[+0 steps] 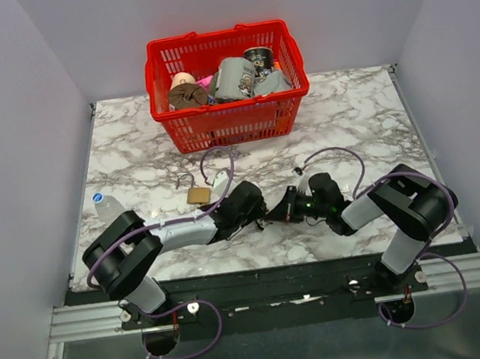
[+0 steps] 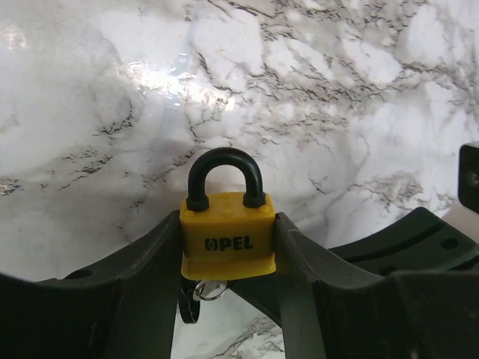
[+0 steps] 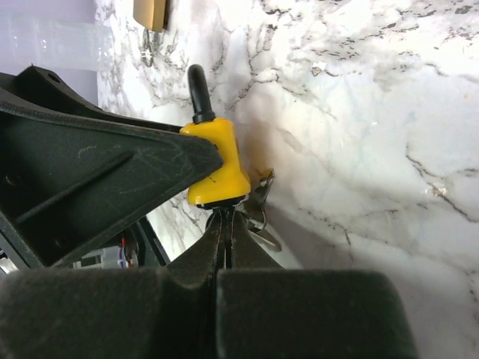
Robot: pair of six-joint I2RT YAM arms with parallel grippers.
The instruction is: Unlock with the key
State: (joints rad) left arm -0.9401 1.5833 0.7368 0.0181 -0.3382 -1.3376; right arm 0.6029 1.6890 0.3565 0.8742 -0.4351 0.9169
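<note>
A small yellow padlock (image 2: 227, 239) marked OPEL, with a black shackle (image 2: 224, 161), is clamped upright between my left gripper's (image 2: 227, 233) fingers, just above the marble table. In the right wrist view the padlock (image 3: 217, 161) is side-on. My right gripper (image 3: 226, 213) is shut directly under its base, pinching the slim grey key (image 3: 227, 218), of which only a thin sliver shows. A metal key ring (image 2: 209, 290) hangs below the lock; it also shows in the right wrist view (image 3: 262, 206). From the top, the left gripper (image 1: 258, 217) and right gripper (image 1: 278, 214) meet tip to tip.
A plain brass padlock (image 1: 197, 193) lies on the table just behind the left gripper, also seen in the right wrist view (image 3: 150, 11). A red basket (image 1: 229, 104) of items stands at the back. A clear bottle (image 1: 103, 205) lies at the left edge.
</note>
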